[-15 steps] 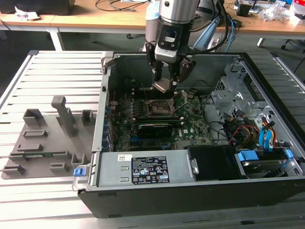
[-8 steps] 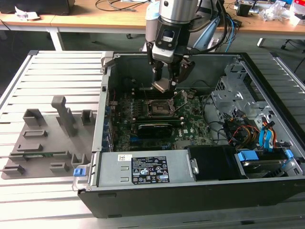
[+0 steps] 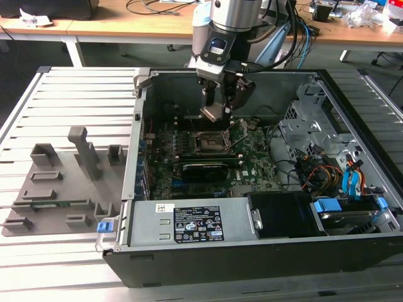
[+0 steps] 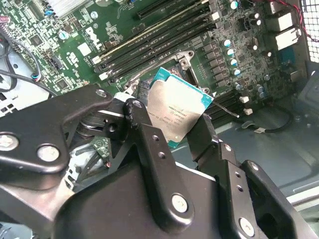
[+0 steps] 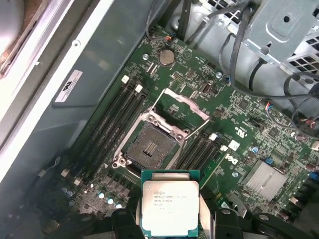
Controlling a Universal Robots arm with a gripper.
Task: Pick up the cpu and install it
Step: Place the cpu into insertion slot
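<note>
**Exterior view.** The gripper (image 3: 217, 108) hangs inside the open computer case (image 3: 264, 248), above the socket (image 3: 209, 143) and not touching it. The cpu (image 3: 212, 113) is clamped between its fingers, clear of the green board (image 3: 252, 167). A grey tray (image 3: 63, 182) lies outside the case, well apart from the socket, on the exterior view's left.

**Second wrist view.** Two black fingers (image 4: 149, 144) press on opposite edges of the cpu (image 4: 180, 107) (silver top towards the camera, a green rim showing around it). The chip sits tilted and covers part of the socket's metal frame (image 4: 189, 62). Long memory slots (image 4: 154, 40) run just beside the socket.

**First wrist view.** The socket (image 5: 149, 147) stands open with its dark contact field exposed. Its hinged metal plate (image 5: 187, 104) is swung up on the far side. The cpu (image 5: 169, 206) is held near the socket but apart from it, gripped at two opposite edges. Memory slots (image 5: 107, 124) flank the socket on both sides, and a coin battery (image 5: 166, 56) lies beyond the raised plate.
</note>
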